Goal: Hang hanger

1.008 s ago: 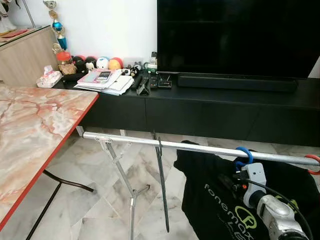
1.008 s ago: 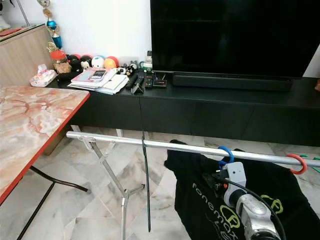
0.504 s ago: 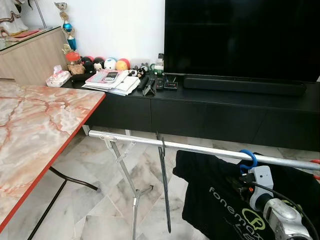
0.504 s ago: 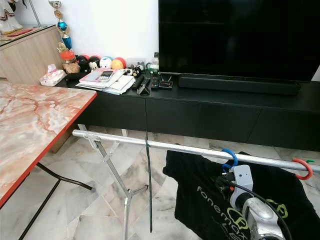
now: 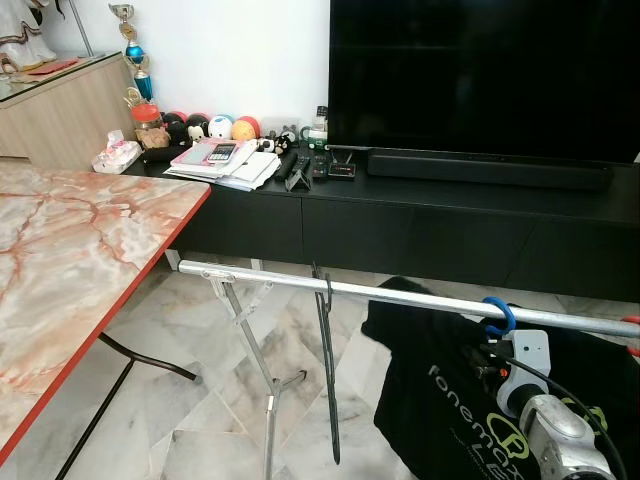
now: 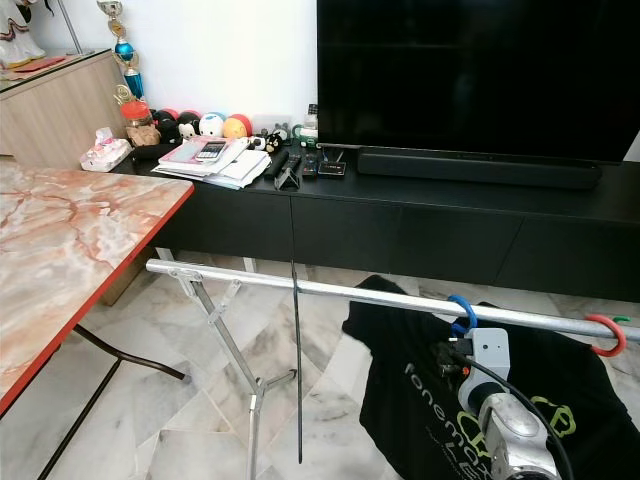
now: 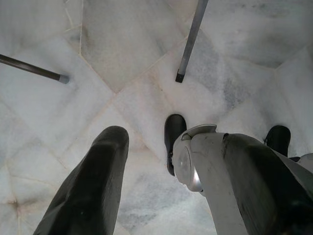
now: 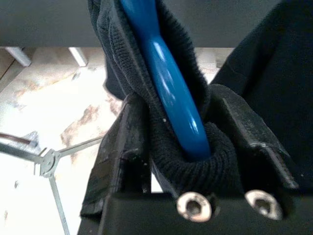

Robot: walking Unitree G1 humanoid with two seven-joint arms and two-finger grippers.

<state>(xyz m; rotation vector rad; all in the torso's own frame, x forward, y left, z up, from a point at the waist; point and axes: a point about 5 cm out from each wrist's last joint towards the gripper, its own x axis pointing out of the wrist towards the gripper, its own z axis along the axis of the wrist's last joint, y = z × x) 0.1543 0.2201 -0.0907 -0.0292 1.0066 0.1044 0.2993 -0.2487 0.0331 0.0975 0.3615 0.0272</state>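
Note:
A blue hanger (image 5: 497,316) carries a black T-shirt (image 5: 440,400) with green and white print. Its hook sits over the silver rail (image 5: 400,293) of a low drying rack. My right gripper (image 5: 488,347) is just below the rail, shut on the hanger's neck. In the right wrist view, the fingers (image 8: 129,147) press the shirt's collar against the blue hanger (image 8: 166,88). My left arm hangs idle, and its wrist view looks down on marble floor (image 7: 146,58) past two black fingers (image 7: 93,186).
A thin black hanger (image 5: 325,370) hangs edge-on further left on the rail, and a red hook (image 6: 603,335) sits at its right end. A marble-topped table (image 5: 80,260) stands on the left. Behind the rack is a black TV console (image 5: 450,215) with clutter.
The shirt and my right gripper have shifted a little to the right along the rail. The camera rose and turned a second ago, then held still.

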